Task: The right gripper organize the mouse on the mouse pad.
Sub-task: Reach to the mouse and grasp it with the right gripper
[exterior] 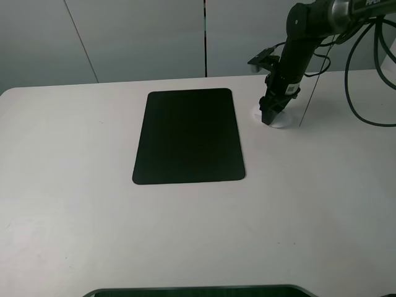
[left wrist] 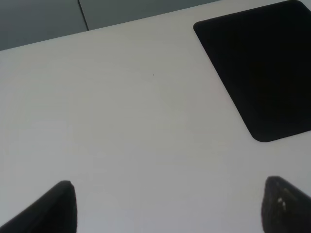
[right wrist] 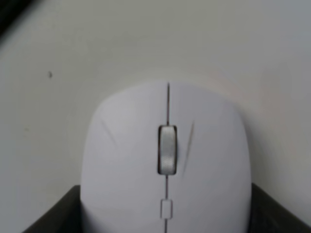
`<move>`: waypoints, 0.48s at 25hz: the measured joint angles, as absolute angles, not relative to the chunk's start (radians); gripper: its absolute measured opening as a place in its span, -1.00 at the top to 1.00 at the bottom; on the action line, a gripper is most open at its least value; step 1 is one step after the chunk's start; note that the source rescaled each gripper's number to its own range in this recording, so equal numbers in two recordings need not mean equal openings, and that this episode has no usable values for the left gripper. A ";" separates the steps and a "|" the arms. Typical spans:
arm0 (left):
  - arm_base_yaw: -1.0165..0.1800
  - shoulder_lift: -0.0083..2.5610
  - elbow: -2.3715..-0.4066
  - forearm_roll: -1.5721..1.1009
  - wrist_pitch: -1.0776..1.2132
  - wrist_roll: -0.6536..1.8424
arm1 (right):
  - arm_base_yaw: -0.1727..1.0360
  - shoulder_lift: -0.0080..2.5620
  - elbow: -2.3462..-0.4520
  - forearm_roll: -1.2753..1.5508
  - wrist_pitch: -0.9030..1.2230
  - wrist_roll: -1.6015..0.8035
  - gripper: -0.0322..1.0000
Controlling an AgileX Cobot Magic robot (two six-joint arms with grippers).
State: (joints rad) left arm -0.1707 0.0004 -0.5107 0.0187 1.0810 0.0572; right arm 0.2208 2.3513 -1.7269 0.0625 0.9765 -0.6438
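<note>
Right gripper [exterior: 270, 115] is down at table level with its jaws straddling the mouse [right wrist: 121, 165]. The wrist view shows one dark jaw against each flank. Cannot tell if they squeeze or only bracket it.

The mouse sits on the white table [exterior: 93, 216], just right of the far-right corner of the mouse pad [exterior: 189, 136]. It is apart from the pad, not on it. The scroll wheel [right wrist: 167, 149] runs midway between the jaws, so the grip goes across the width.

Handling guess:
- Light, rigid plastic shell, smooth and curved, so likely slippery.
- The rounded sides could let the jaws ride up.
- Best hold is low on both flanks, mid-length, with modest force, clear of wheel and buttons.

No containers in view. The pad is flat, with nothing on it. Left gripper [left wrist: 167, 194] hangs over bare table with a pad corner showing in its wrist view, fingers wide apart and holding nothing.
</note>
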 joint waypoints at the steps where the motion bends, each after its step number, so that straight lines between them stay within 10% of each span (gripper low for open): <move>1: -0.171 0.000 -0.511 0.019 1.081 0.057 | 0.221 2.351 -1.727 0.064 0.976 -0.644 0.88; 12: -0.171 0.000 -0.511 0.019 1.081 0.057 | 0.221 2.351 -1.727 0.066 0.973 -0.644 0.88</move>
State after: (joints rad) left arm -0.1707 0.0004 -0.5107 0.0187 1.0810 0.0572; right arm 0.2208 2.3513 -1.7269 0.0659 0.9725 -0.6438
